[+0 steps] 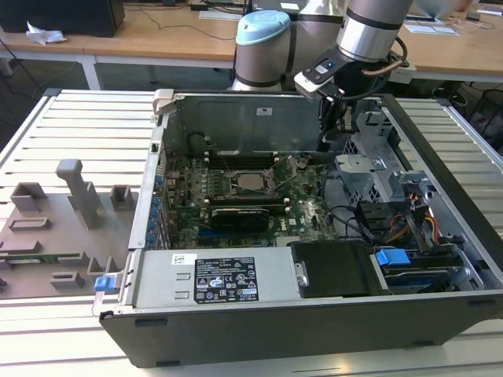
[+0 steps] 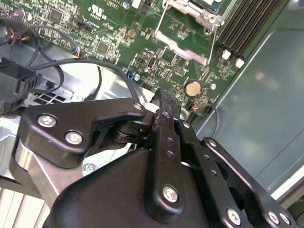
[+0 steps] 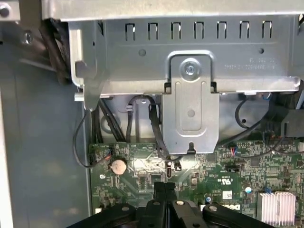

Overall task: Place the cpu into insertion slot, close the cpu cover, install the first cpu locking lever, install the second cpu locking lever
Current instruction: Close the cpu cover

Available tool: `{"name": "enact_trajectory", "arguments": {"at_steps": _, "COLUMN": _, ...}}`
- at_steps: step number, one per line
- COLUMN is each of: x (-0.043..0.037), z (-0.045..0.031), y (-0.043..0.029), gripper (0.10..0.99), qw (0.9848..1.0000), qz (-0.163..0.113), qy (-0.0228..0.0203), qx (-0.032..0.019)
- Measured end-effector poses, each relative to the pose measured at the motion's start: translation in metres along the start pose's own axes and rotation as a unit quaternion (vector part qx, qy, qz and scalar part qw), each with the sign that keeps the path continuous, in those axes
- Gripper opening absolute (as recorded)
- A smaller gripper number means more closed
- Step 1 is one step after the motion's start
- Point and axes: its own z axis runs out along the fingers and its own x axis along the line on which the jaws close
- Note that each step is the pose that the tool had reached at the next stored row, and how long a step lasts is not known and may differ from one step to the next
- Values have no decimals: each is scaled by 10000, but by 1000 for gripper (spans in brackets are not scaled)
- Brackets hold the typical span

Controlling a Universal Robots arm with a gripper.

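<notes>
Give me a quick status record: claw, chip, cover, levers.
claw: shut, holding nothing, low inside the computer case over the motherboard
chip: lying in the socket
cover: looks raised, not shut over the chip
levers: thin rods standing loose beside the socket
nearest to claw: coin battery

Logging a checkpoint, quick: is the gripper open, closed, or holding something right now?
Gripper: closed, fingertips pressed together with nothing visible between them, over the motherboard.
</notes>
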Motion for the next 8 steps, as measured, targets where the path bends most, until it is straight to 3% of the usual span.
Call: {"name": "enact_trajectory", "arguments": {"at_steps": 8, "x": 2, "z": -9, "y": 113, "gripper": 106, "qw": 10000, "qz": 0, "qy": 0, "qx": 0}}
